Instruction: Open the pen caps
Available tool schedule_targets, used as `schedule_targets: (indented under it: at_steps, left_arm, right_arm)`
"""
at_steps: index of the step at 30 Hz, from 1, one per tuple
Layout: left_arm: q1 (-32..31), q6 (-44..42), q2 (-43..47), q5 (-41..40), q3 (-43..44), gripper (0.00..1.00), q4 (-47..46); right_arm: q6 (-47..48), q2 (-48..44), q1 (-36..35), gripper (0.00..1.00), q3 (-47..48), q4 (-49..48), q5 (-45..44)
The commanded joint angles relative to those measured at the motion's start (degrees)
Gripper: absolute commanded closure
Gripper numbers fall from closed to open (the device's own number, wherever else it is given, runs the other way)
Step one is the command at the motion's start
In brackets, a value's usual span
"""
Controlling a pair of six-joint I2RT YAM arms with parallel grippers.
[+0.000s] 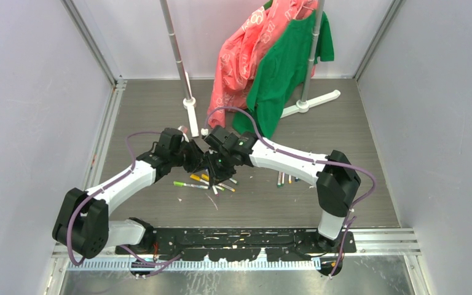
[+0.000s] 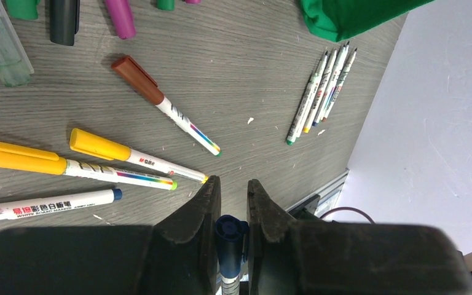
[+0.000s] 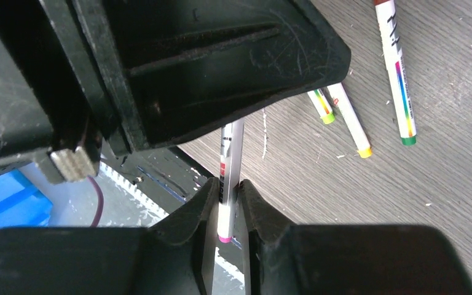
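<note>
My left gripper [image 2: 233, 184] is shut on the dark blue cap [image 2: 232, 228] of a white pen. My right gripper [image 3: 228, 184] is shut on a white barrel [image 3: 230, 150] with a magenta end, which runs up behind the left gripper's black body [image 3: 209, 67]; it looks like the same pen. Both grippers meet above the table [image 1: 204, 158]. Below lie capped pens: brown [image 2: 138, 80] and two yellow [image 2: 98, 145]. Several uncapped pens [image 2: 322, 92] lie together. Loose magenta [image 2: 120, 15] and dark [image 2: 64, 21] caps lie at the top.
Two grey rack poles [image 1: 175, 43] stand on white feet at the back, holding a pink garment [image 1: 239, 55] and a green shirt [image 1: 279, 74]. A clear plastic tube [image 2: 0, 43] lies by the caps. More pens lie to the right [image 1: 286, 179].
</note>
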State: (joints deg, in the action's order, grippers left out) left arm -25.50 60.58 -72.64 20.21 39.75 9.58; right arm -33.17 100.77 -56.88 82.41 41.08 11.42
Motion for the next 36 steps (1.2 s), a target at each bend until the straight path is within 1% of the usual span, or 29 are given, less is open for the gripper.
schedule_targets:
  at_steps: [1, 4, 6, 8, 10, 11, 16, 26, 32, 36]
  left_arm:
    - [-0.17, -1.45, 0.44, 2.04, 1.36, 1.00, -2.99]
    - [-0.17, -1.25, 1.03, 2.54, 1.76, 1.00, -3.01]
    - [-0.17, -1.17, 1.32, 2.60, 2.25, 1.00, -2.85]
    - [-0.17, -1.25, 1.46, 2.39, 2.79, 1.00, -2.47]
    - [-0.17, -1.42, 1.58, 1.44, 3.24, 1.00, -1.69]
    - [-0.17, -1.49, 1.70, 0.58, 3.43, 1.00, -1.22]
    - [0.29, -1.26, 1.68, -3.09, 3.93, 1.00, 0.03]
    - [5.54, 0.89, -0.85, -1.81, 6.09, 1.00, -2.23]
    - [7.70, 1.30, -1.21, -0.55, 5.87, 1.00, -2.99]
    - [8.95, -1.03, -0.57, -0.91, 6.04, 1.00, 0.01]
  right_arm:
    - [0.02, 1.19, 0.06, 0.75, 2.96, -2.31, 0.65]
    - [-0.12, 2.31, 0.03, 0.75, 3.19, -2.48, 0.79]
    - [-0.19, 2.86, 0.08, 0.77, 3.15, -2.66, 0.84]
    - [-0.30, 3.11, 0.02, 0.84, 2.83, -2.84, 0.84]
    - [-0.51, 2.72, 0.02, 0.96, 2.13, -3.15, 0.58]
    - [-0.64, 2.35, 0.05, 0.98, 1.69, -3.27, 0.42]
    - [-0.67, -0.81, 0.02, 0.99, -1.55, -3.10, -0.09]
    - [-1.96, -10.46, 0.03, 0.99, -14.12, -5.32, 0.97]
    - [-1.44, -13.71, 0.05, 0.99, -16.59, -4.64, 0.21]
    - [-1.13, -14.79, 0.06, 0.99, -17.53, -3.68, -0.92]
